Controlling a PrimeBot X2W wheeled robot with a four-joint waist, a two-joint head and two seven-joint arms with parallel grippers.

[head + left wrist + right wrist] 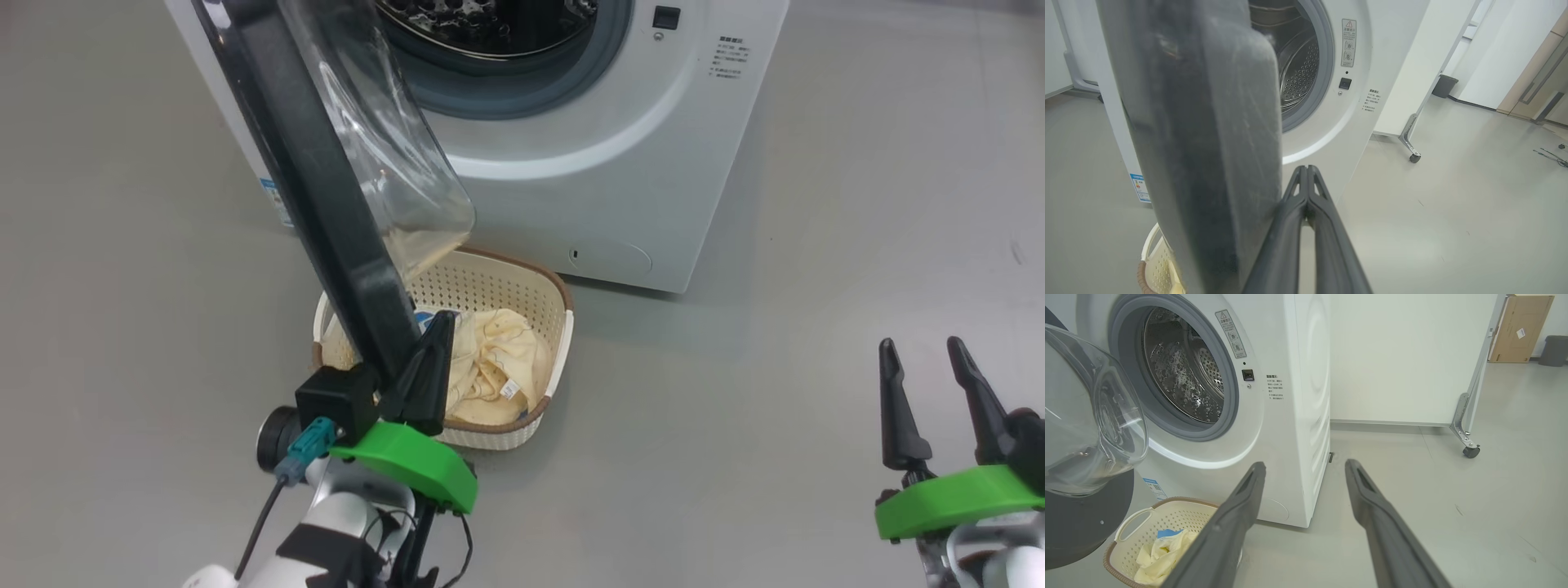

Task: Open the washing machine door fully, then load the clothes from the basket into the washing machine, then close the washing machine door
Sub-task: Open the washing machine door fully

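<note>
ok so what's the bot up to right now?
It is working on the washing machine door: the left gripper, shut, sits right at the door's lower edge, apparently pushing it rather than gripping. The door stands out from the washing machine, drum exposed. The clothes lie in the basket on the floor below the door, not yet loaded. The right gripper hangs open off to the side, holding nothing.

Nothing reads clearly. The washing machine bears a warning label with a red triangle sign, a block of small Chinese print and a blue sticker at its lower corner, all too small to make out
</note>
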